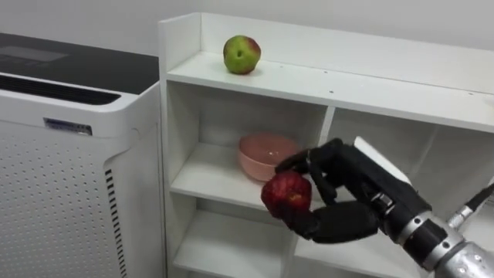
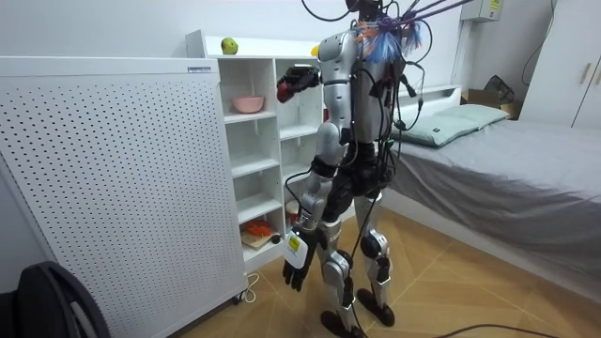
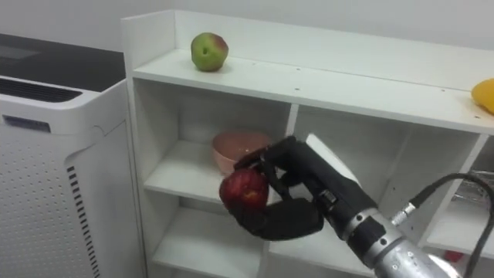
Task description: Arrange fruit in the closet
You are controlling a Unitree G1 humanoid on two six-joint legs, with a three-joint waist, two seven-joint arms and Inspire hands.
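Green apple (image 1: 241, 54): on closet (image 1: 347, 89) top, above and left of pink bowl (image 1: 262, 154). Red apple (image 1: 286, 193): just right of the bowl, in front, outside the shelf. Right hand (image 1: 343, 220) curled round it, arm trailing right. Left hand (image 2: 294, 265) hangs far below; state unreadable. Likely move: short carry left and inward.

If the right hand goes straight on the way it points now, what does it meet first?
Likely the pink bowl in the closet: the right hand, curled round the red apple, points at it, so the apple would touch first. Depth is unclear.
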